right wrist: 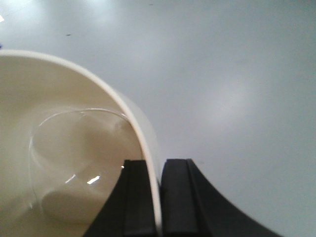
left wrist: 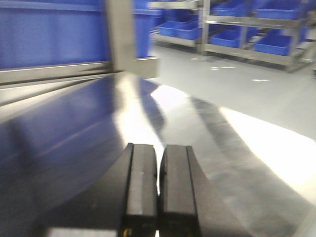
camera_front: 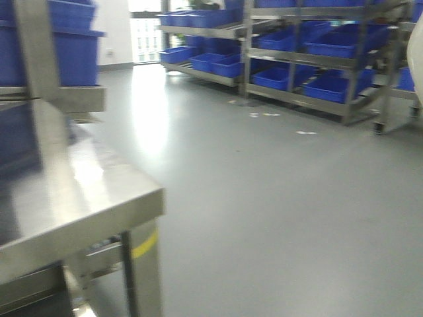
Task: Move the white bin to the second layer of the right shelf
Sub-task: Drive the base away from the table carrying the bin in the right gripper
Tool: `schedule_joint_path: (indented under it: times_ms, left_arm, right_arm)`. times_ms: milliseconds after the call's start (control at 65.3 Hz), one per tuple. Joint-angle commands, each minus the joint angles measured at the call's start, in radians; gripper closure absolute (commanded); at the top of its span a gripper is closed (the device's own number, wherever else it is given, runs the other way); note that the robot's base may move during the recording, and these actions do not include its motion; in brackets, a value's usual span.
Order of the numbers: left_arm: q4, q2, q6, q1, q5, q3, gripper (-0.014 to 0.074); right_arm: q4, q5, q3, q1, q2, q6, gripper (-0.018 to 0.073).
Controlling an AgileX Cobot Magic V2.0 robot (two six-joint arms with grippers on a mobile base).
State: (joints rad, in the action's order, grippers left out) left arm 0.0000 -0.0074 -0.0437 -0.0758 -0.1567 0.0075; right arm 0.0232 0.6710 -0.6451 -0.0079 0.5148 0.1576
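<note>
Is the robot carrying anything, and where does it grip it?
The right gripper pinches the white bin by its rim, jaws either side of the wall. The left gripper is shut, empty.

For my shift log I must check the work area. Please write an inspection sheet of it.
Surface: steel cart deck, shiny.
Job's things: white bin held by its rim above the grey floor, looks empty; target shelf tier not identified.
Clutter: small white scraps on the floor.
Pincers: left pincer shut, holding nothing, over the cart deck; right pincer shut on the white bin.
Cables: nothing seen.
Surroundings: steel racks with blue crates.
</note>
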Motion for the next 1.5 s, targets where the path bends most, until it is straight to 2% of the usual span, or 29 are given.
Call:
schedule_joint_path:
  times_ms: [0,1486]
  left_arm:
    - [0.0,-0.016,0.005,-0.004,0.083,0.037,0.0512]
    - [0.0,-0.016,0.005,-0.004,0.083,0.037,0.0512]
  right_arm:
    - [-0.002,-0.088,-0.028,-0.007,0.0,-0.002,0.0511]
    - [-0.002,-0.088,-0.028,-0.007,0.0,-0.002,0.0511]
